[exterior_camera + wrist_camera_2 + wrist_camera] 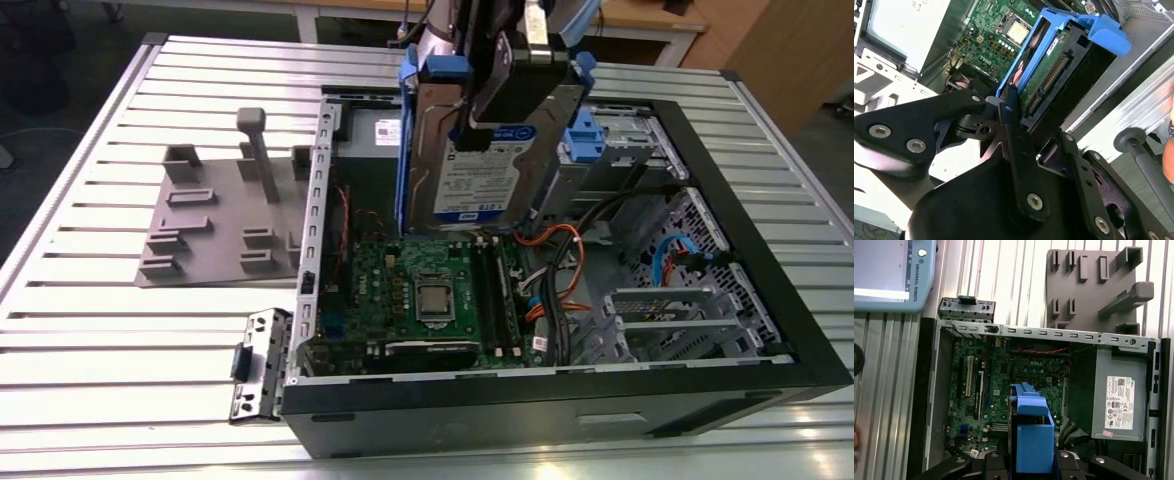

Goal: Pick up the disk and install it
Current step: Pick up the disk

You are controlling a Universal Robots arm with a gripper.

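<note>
Holding the disk (pixel 470 170) upright by its top end, the gripper (pixel 518 72) is hovering over the open computer case (pixel 767 270), its fingers (pixel 1010 112) clamped narrowly against the disk's blue bracket. Judging from this, the pick-up part of the task is looking finished: the disk is hanging in the air, touching nothing but the gripper. The installing part is not yet done, since the disk is hanging above the green motherboard (pixel 427 290) and apart from the metal drive cage (pixel 621 140) at the far corner of the case, towards the exterior view's right. A grey slotted rack (pixel 214 220) is lying on the ribbed metal table (pixel 94 330) just beside the case. As for writing, the disk is showing a white-and-blue label facing the exterior view, covered in small print and barcodes. In the first wrist view the grey power supply (pixel 1119 395) is wearing a white sticker with fine text and symbols, and the motherboard and a grey handheld screen (pixel 891 272) are each carrying a maker's name.
</note>
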